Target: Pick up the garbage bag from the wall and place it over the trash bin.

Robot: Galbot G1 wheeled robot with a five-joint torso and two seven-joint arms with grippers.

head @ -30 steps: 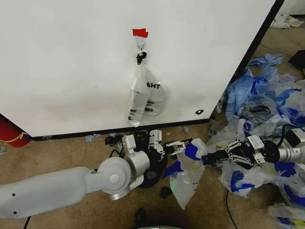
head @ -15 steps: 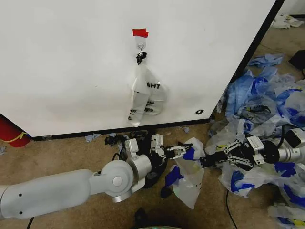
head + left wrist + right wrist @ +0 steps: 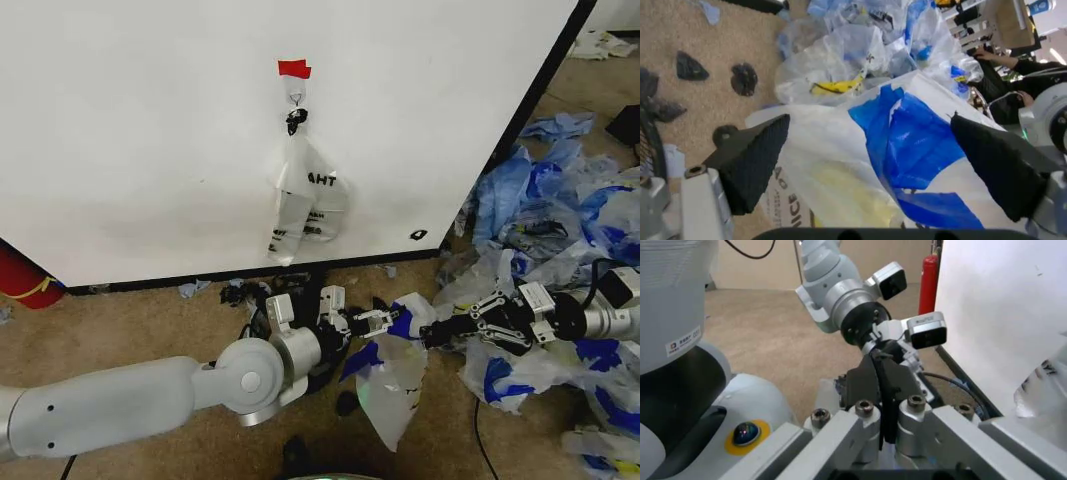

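Just garbage bag (image 3: 395,375) beside trash bin (image 3: 322,365)

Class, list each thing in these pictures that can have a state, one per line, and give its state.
garbage bag: off the wall, held up between both grippers, hanging slack above the carpet
left gripper: open around the bag's edge
right gripper: shut on the bag
trash bin: on the floor, not yet covered
narrower white bag: hanging on the wall's hook

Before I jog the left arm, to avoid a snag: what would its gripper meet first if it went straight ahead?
The garbage bag between the left gripper's open fingers. Beyond it, probably the right gripper; depth unclear.
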